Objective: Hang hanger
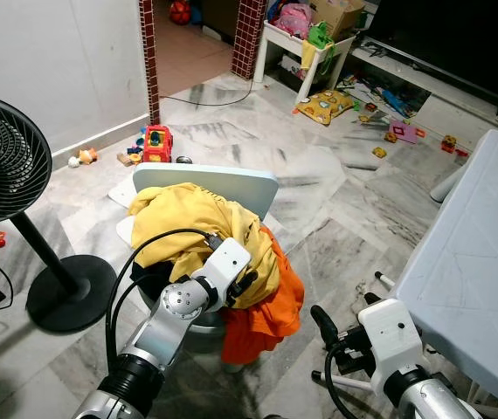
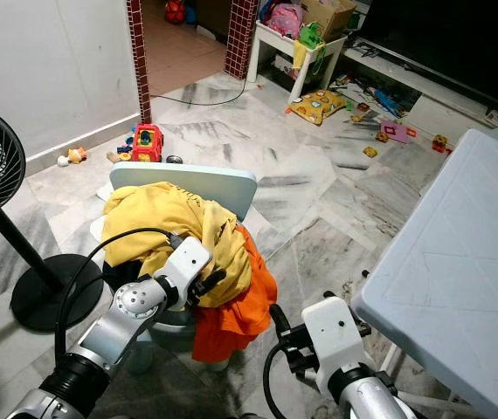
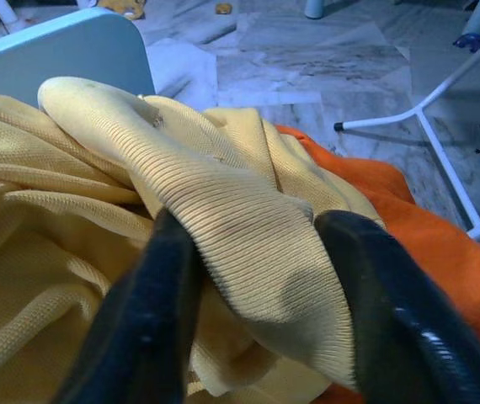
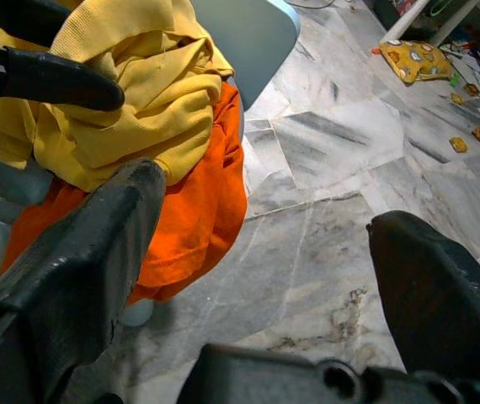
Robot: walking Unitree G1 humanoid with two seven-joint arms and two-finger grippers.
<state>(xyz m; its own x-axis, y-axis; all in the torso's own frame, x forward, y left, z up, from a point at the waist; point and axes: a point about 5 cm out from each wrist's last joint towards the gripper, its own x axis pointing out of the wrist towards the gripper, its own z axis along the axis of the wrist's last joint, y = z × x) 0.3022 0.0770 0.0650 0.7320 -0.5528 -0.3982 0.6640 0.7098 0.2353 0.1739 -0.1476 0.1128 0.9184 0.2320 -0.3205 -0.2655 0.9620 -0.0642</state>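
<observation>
Left gripper [image 3: 253, 278] pinching ribbed collar of yellow shirt [image 1: 192, 218] heaped over orange garment [image 1: 271, 319] on chair [image 1: 223, 182]; right gripper [image 4: 257, 278] spread wide, empty, low beside chair. Hanger not discernible. Best lifted slowly, peeling yellow layer clear of orange

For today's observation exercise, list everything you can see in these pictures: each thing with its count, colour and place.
yellow garment: one, yellow, heaped on the chair
orange garment: one, orange, hanging off the chair's side under the yellow one
chair: one, pale blue, middle of the floor
fan: one, black, standing at the robot's left
table: one, pale grey, at the robot's right
toy truck: one, red, by the wall
cushion: one, yellow, on the far floor
left claw: black fingers around a fold of the yellow garment
right claw: black, open, above the floor
</observation>
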